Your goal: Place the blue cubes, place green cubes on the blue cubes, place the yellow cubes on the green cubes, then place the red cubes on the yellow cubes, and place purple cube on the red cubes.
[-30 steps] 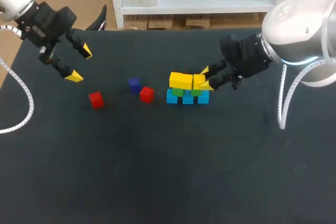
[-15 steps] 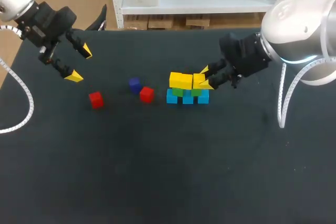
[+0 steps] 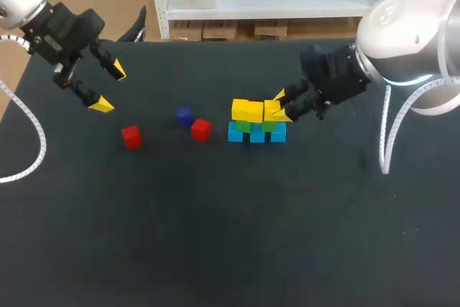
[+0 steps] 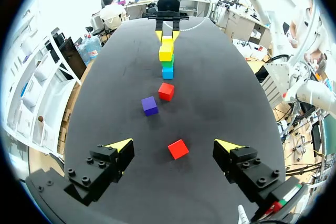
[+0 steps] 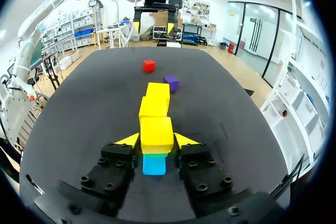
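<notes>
Yellow cube (image 5: 156,129) sits clamped in right tool (image 5: 157,141).

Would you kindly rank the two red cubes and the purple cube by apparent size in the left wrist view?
1. Nearer red cube: largest, likely only because it is closest to the camera.
2. Purple cube and farther red cube: about alike, so unranked.

right arm (image 3: 406,41) silver-white | left end effector (image 3: 109,88) black, screws, yellow tips | cable (image 3: 42,134) white, banded
</notes>
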